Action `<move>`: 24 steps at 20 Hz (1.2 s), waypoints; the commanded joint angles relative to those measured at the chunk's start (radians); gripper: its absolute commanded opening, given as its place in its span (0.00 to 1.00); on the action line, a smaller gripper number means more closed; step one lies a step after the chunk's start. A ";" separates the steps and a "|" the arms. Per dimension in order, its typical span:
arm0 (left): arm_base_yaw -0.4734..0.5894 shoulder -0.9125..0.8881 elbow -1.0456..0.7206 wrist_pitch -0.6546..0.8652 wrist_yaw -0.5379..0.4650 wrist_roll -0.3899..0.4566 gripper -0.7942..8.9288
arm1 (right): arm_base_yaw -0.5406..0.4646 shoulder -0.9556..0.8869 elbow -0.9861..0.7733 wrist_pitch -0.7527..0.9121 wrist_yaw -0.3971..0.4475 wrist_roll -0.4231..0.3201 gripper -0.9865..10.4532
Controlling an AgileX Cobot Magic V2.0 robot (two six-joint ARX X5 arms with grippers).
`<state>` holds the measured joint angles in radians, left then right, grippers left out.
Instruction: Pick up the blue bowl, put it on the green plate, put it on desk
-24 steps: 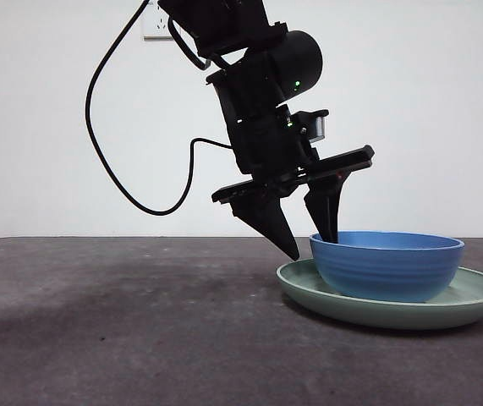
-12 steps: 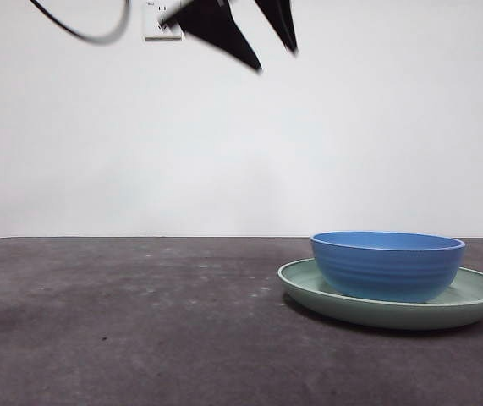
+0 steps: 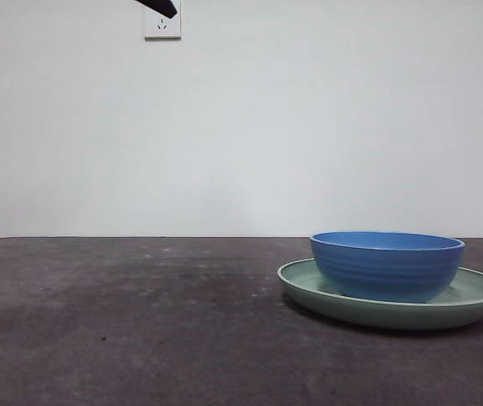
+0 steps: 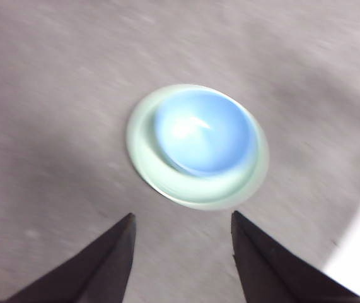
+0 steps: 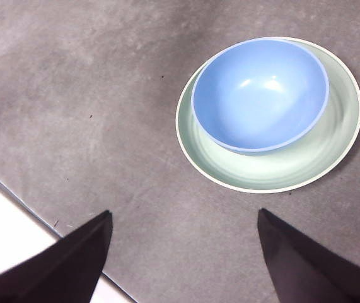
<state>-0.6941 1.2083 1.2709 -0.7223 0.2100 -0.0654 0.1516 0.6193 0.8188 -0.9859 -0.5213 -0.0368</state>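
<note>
Front view: left claw (image 4: 181, 218) has risen, open, empty; blue bowl (image 3: 387, 266) stays on green plate (image 3: 478, 294).

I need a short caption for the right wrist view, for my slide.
Blue bowl resting off-centre in the green plate on the grey desk, with the right tool open high above.

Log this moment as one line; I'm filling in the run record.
blue bowl: on green plate | plate: on desk | left gripper: open, above, empty | right gripper: open, above, empty
</note>
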 commanded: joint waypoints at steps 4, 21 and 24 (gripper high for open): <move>-0.006 -0.176 -0.304 0.139 0.135 -0.007 0.34 | 0.003 0.004 0.021 0.005 0.000 0.006 0.41; -0.006 -0.235 -0.403 0.151 0.188 -0.006 0.34 | 0.003 0.006 0.021 0.005 0.067 0.061 0.41; -0.006 -0.235 -0.403 0.151 0.188 -0.006 0.34 | 0.003 0.007 0.021 0.005 0.165 0.113 0.41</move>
<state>-0.6941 0.9676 0.8600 -0.5831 0.3927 -0.0692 0.1516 0.6197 0.8188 -0.9863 -0.3843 0.0280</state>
